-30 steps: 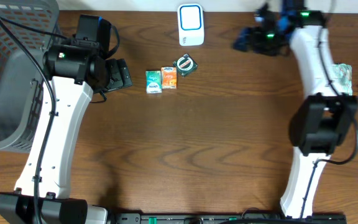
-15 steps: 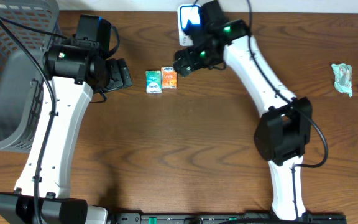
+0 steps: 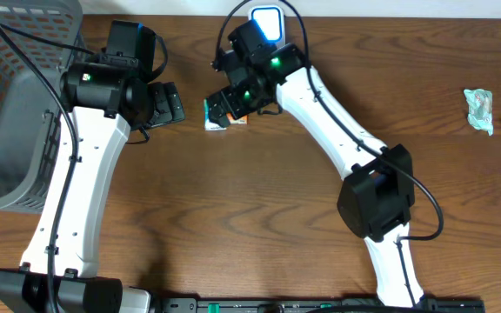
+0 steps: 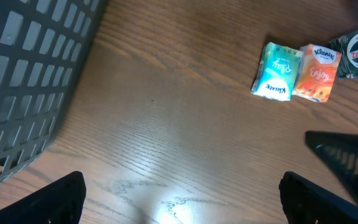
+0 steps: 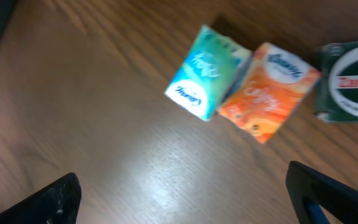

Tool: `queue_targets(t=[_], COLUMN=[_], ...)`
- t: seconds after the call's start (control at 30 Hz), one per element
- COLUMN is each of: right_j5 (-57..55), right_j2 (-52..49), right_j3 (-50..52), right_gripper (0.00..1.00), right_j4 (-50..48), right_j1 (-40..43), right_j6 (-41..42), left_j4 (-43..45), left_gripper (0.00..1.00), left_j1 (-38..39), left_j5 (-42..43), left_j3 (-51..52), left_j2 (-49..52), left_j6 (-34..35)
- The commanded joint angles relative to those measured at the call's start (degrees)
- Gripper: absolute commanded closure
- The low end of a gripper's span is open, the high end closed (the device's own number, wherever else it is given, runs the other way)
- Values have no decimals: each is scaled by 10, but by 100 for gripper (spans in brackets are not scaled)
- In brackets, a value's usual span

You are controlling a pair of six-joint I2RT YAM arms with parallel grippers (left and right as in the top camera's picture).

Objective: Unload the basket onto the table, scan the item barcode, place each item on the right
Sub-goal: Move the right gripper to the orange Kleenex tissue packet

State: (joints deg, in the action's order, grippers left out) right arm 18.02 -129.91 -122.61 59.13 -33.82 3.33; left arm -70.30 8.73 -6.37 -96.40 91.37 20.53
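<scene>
Plainly, the likeliest item for scanning is the teal tissue pack, lying flat on the table at about 11 o'clock from the table's middle in the overhead view. An orange tissue pack touches its 3 o'clock flank, and a green tin sits just beside that one, further toward 3 o'clock. Which of the three is meant I cannot say for sure. The right wrist view is blurred, and no barcode shows on any upper face.

The right gripper hangs above the two packs, jaws spread wide and holding nothing. The left gripper stands at 9 o'clock of the packs, well apart from them, equally wide and empty. The scanner sits at 12 o'clock by the far table edge, partly behind the right arm. A grey basket fills the 10 o'clock corner.

Such a pack is probably light and soft, with slick film that gives under pressure. One long flank is blocked by the orange neighbour, so the two narrow ends look like the better hold, squeezed gently to avoid buckling it. The code is likely underneath, so the pack would need turning toward the scanner.
</scene>
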Motion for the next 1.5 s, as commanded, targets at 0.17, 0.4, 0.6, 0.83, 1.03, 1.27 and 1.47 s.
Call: queue_targets(t=[0.17, 0.4, 0.6, 0.83, 1.03, 1.27, 1.47], right_j5=[-22, -114, -149, -256, -231, -224, -251], right_j2=[-3, -3, -9, -43, -88, -131, -134], right_j3=[-3, -3, -3, -3, -3, -3, -3], right_gripper=[1, 1, 16, 50, 67, 64, 72], right_j4=[-5, -45, -110, -138, -149, -122, -61], right_j1=[-31, -24, -23, -17, -2, 1, 3], right_j6=[1, 97, 119, 233, 276, 279, 280], left_j4=[-2, -2, -2, -2, -2, -2, -2], left_gripper=[2, 2, 2, 2, 2, 2, 2], left_j1=[-2, -2, -2, -2, -2, -2, -2], left_j5=[-7, -7, -7, -7, -7, -7, -7], left_j3=[-5, -5, -5, -5, -5, -5, -5], left_j2=[-4, -4, -4, -4, -4, -4, -4], left_j6=[-6, -6, -6, -6, -6, -6, -6])
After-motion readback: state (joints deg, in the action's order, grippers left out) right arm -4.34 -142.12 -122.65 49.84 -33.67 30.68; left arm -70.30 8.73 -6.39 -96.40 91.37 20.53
